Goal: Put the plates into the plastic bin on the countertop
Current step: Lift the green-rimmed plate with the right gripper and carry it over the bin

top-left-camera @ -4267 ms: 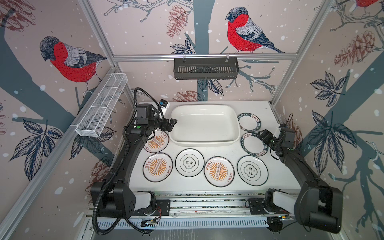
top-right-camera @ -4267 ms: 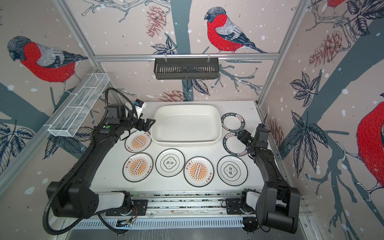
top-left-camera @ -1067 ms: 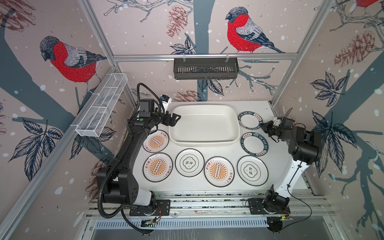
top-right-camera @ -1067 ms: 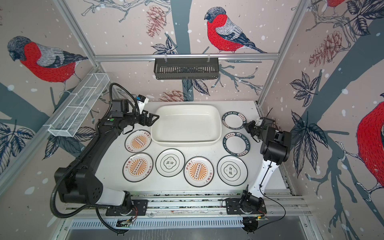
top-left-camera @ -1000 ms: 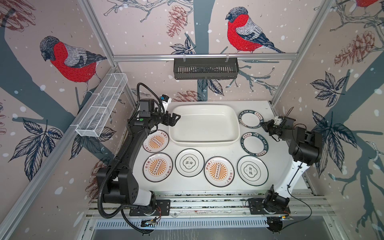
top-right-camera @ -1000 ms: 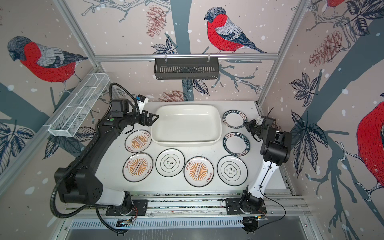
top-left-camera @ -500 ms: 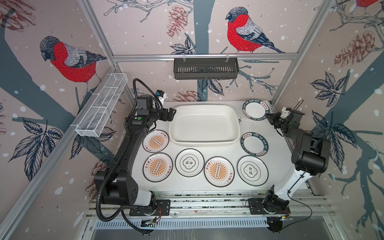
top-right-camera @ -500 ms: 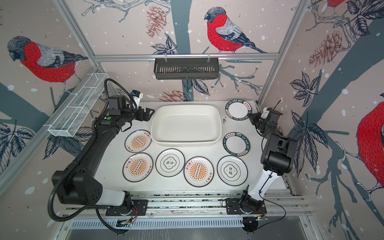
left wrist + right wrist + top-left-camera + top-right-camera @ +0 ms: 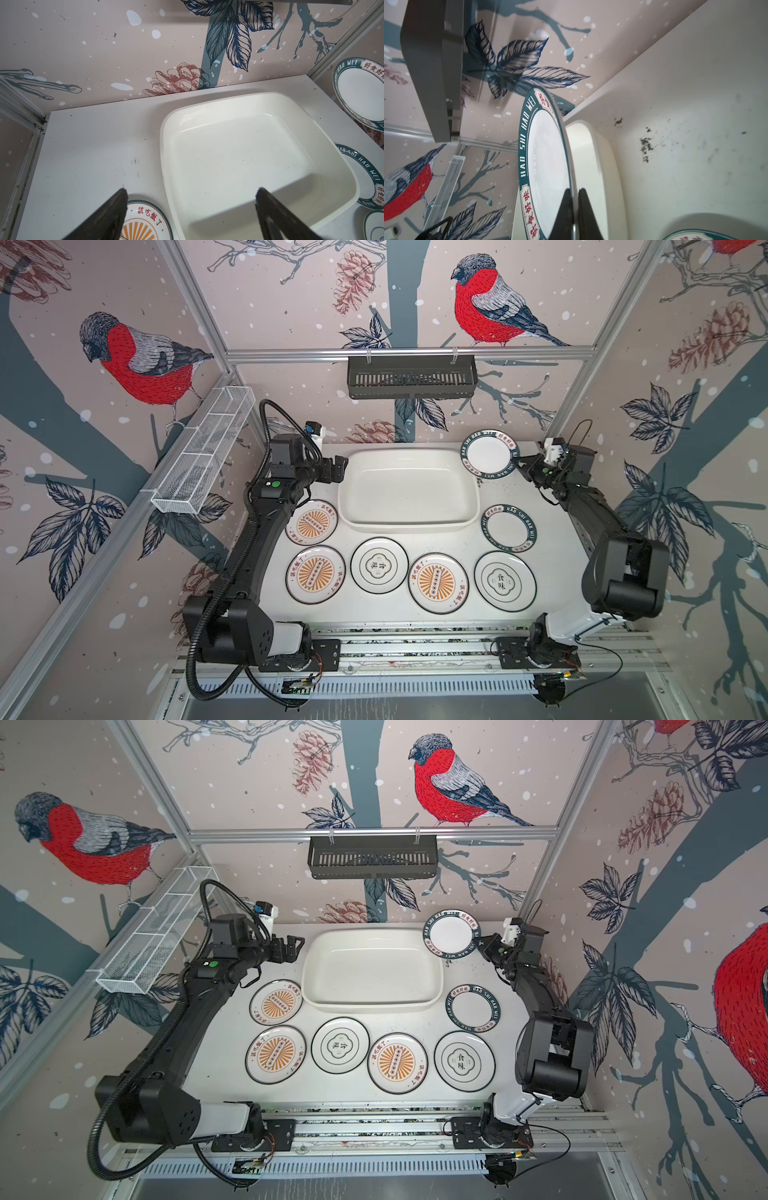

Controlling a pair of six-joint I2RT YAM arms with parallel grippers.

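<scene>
My right tool [image 9: 574, 192] is clamped shut on the rim of a lettered plate [image 9: 490, 454] and holds it clear of the table [image 9: 459, 541]. The plate is tipped and hangs at the far right corner of the bin [image 9: 409, 526]. In both top views only the plate's edge overlaps that corner, and most of it hangs outside the bin's right short side. I grip the plate on the side turned away from the bin, so its free edge points over the rim toward the bin's middle. The bin's long axis runs from its right end to its left, close to the line of my reach. I judge the move to be a carry along that axis until the whole plate is over the floor of the bin, then levelling and lowering it. My left tool [image 9: 336, 468] stands wide open and empty just outside the bin's far left corner, well apart from this plate. Six other plates [image 9: 509, 529] lie flat on the table. One is beside the bin's right end, one is at its near left corner, and four sit in a row along its near long side.
</scene>
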